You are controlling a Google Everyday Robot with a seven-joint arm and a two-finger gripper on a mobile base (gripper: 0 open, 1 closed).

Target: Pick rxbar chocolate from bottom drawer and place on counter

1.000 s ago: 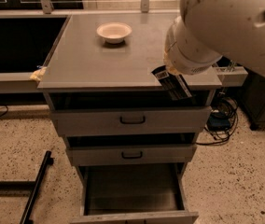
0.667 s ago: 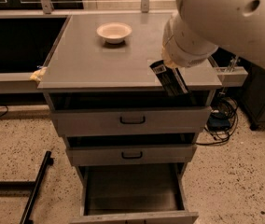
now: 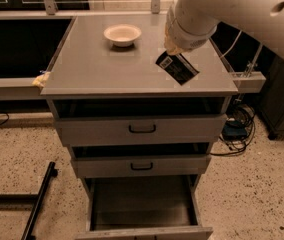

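1 rxbar chocolate (image 3: 178,68) — at gripper (image 3: 174,54), over counter (image 3: 102,69) | 1 bowl (image 3: 122,34) | 3 drawers (image 3: 142,129)

The thick white arm (image 3: 232,9) reaches in over the counter (image 3: 97,66) from the right, wrist angled down, gripper (image 3: 171,54) tucked beneath it above the counter's right side.

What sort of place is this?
Probably a lab or workshop: grey drawer cabinet, speckled floor, loose cables. The gripper is over the counter, at the rxbar chocolate.
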